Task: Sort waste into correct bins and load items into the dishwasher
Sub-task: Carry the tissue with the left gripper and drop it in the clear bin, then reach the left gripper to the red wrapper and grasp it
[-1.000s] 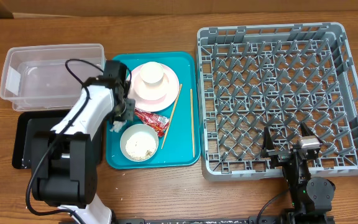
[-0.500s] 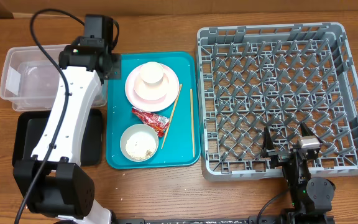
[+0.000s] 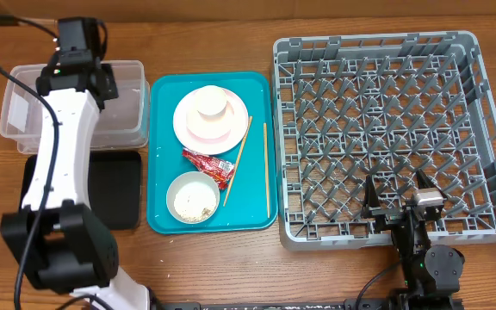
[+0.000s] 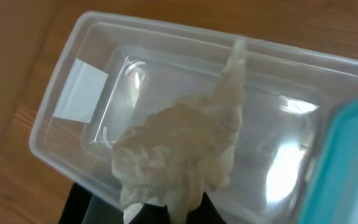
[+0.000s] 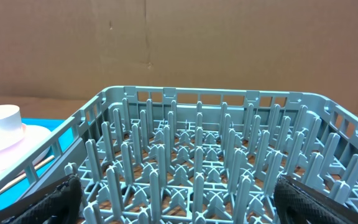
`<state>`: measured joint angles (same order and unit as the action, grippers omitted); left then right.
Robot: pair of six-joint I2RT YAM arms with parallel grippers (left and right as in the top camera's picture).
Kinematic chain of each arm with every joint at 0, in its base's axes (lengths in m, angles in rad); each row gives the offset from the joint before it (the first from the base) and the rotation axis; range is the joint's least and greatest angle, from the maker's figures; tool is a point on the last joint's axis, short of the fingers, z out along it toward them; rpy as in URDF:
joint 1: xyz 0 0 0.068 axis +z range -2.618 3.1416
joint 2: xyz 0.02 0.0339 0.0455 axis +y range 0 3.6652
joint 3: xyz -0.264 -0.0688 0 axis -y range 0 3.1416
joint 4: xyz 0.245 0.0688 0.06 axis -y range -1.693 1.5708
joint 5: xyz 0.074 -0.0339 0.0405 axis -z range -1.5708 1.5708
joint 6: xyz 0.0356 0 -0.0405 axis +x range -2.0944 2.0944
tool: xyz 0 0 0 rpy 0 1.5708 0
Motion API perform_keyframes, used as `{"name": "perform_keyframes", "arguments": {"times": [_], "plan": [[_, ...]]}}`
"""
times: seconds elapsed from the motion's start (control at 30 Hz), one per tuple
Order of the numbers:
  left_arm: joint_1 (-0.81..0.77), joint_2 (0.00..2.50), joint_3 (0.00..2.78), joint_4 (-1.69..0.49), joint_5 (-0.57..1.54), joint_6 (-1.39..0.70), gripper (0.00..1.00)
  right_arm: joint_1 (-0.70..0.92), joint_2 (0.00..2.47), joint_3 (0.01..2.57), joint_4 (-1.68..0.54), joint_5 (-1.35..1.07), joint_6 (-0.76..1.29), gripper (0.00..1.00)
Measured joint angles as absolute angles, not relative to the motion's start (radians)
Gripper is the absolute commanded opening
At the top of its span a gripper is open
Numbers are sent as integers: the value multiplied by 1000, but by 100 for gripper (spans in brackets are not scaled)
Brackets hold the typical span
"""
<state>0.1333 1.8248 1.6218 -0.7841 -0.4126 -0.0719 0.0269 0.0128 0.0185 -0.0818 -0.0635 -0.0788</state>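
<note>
Tissue (image 4: 179, 155), crumpled and white, hangs from the left pincer (image 4: 178, 211), which is clamped shut on it above the clear tub (image 4: 58, 121); the tub looks empty; best to let go only once it is centred inside the walls. Overhead, the teal tray (image 3: 166, 95) carries a pink plate (image 3: 231, 133), a red wrapper (image 3: 209, 164), a bowl (image 3: 172, 185) of rice scraps and chopsticks (image 3: 265, 172); the dish rack (image 3: 360, 41) holds nothing. Right wrist: the right pincer (image 5: 182, 202) gapes wide, gripping nothing, at the rack's rim.

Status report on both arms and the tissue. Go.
Left gripper shut on tissue, hanging over clear tub. Right gripper open, low at dish rack near edge. Nothing between tissue and tub.
</note>
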Motion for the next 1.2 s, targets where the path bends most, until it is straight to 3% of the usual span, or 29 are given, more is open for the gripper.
{"name": "perform_keyframes", "arguments": {"times": [0.1,0.13,0.17,0.2,0.23,0.47,0.57,0.63,0.73,0.9,1.0,1.2], "plan": [[162,1887,1621,-754,-413,-72,14,27,13,19,-83,-64,-79,100],[171,1913,1620,-742,-412,-73,49,27,13,19,-83,-63,-79,100],[183,1943,1613,-731,-412,-75,74,27,13,19,-82,-64,-79,100],[187,1958,1608,-731,-412,-74,88,27,13,19,-83,-64,-79,100],[191,1968,1602,-727,-412,-75,94,27,13,19,-83,-64,-79,100],[190,1963,1600,-717,-411,-77,91,27,13,19,-83,-64,-79,100],[172,1908,1602,-765,-379,-83,81,27,13,19,-83,-64,-78,100],[153,1851,1604,-829,-330,-112,60,27,13,19,-83,-64,-79,100],[115,1753,1612,-928,-215,-171,46,27,13,19,-83,-64,-78,100],[41,1661,1635,-1160,47,-246,40,27,13,19,-83,-64,-78,100],[1,1676,1617,-1236,102,-264,41,27,13,19,-82,-64,-79,100],[-91,1691,1473,-1188,143,-315,44,27,13,19,-83,-64,-79,100]]}}
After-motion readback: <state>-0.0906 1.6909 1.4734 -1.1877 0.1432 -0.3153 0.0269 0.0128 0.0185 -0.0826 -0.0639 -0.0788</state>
